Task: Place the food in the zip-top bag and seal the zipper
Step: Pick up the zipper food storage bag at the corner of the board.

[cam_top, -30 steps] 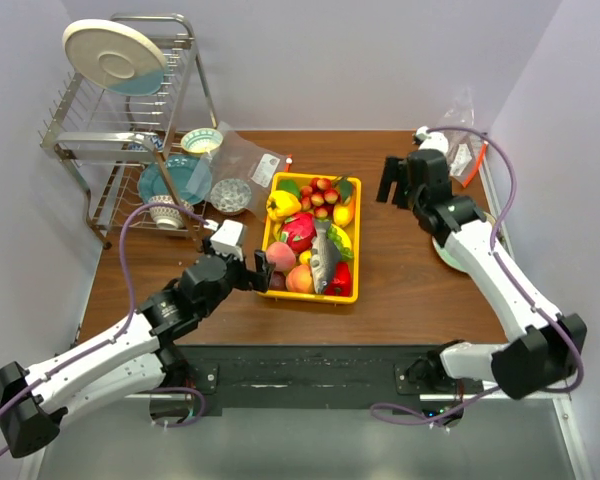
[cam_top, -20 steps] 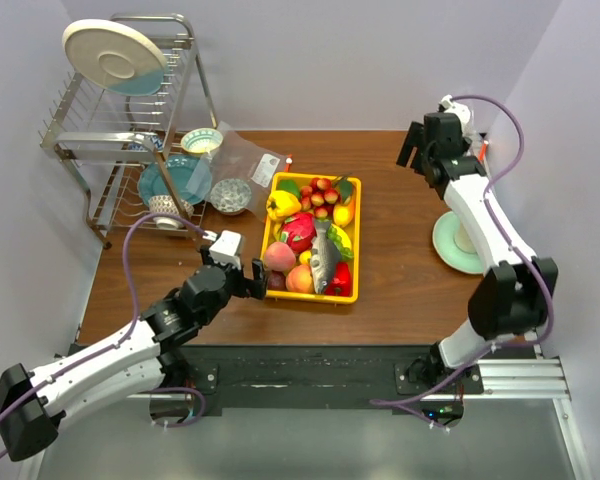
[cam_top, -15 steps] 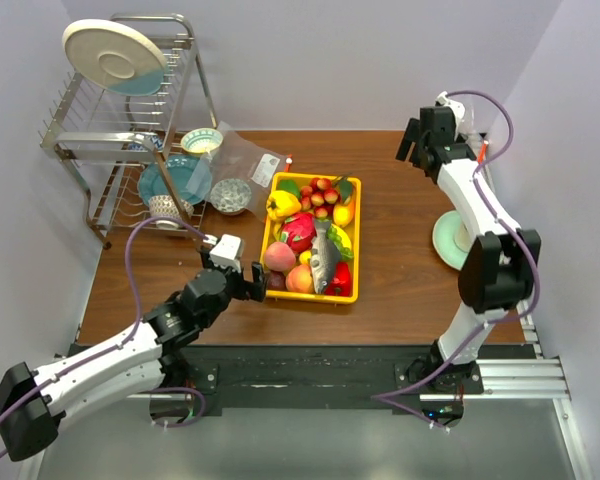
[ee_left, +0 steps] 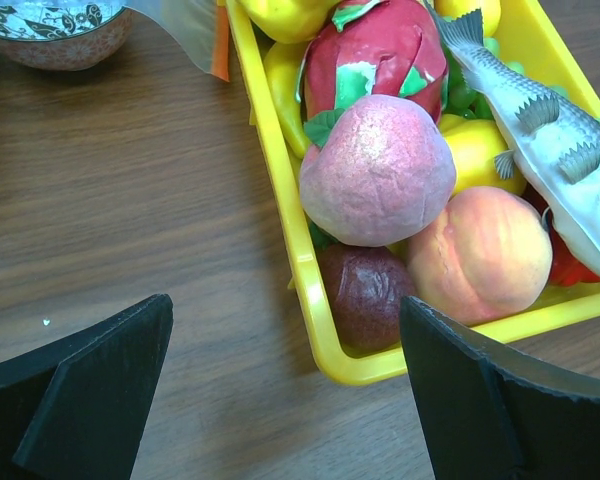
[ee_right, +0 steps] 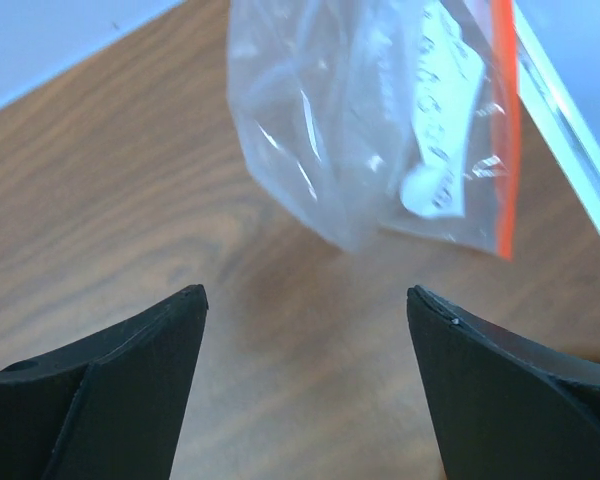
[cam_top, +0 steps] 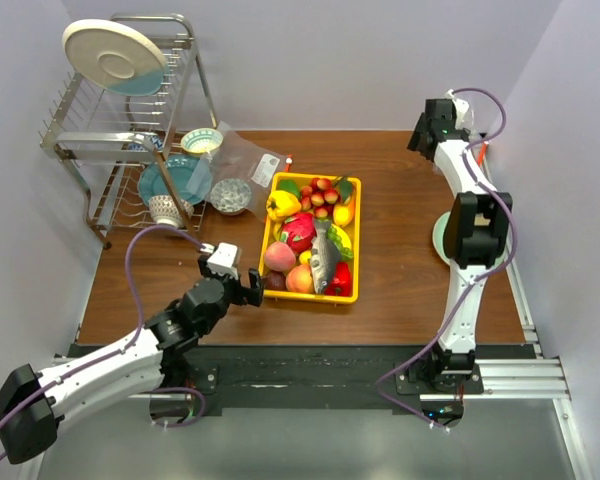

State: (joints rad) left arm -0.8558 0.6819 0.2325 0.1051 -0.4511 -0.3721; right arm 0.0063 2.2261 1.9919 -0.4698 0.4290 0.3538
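Left gripper (ee_left: 285,312): jaws spread wide, nothing between them, hovering at the near-left corner of the yellow tray (ee_left: 276,190). In the tray: peach (ee_left: 378,172), fish (ee_left: 545,150), dragon fruit (ee_left: 375,50).

Right gripper (ee_right: 306,292): jaws apart, empty, well right of and beyond the tray, just short of the zip-top bag (ee_right: 370,130). The zipper (ee_right: 504,120) runs along the bag's edge away from the tray.

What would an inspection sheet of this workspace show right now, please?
Surface: wooden table, no spills seen.
Job's things: food heaped in yellow tray; zip-top bag far right, apparently empty; zipper state unclear.
Clutter: dish rack, bowl, second clear bag, green plate.
Grippers: left gripper open beside tray; right gripper open facing zip-top bag; both empty.
Cables: purple cables looped along both arms.
Surroundings: plain walls; nothing else seen.
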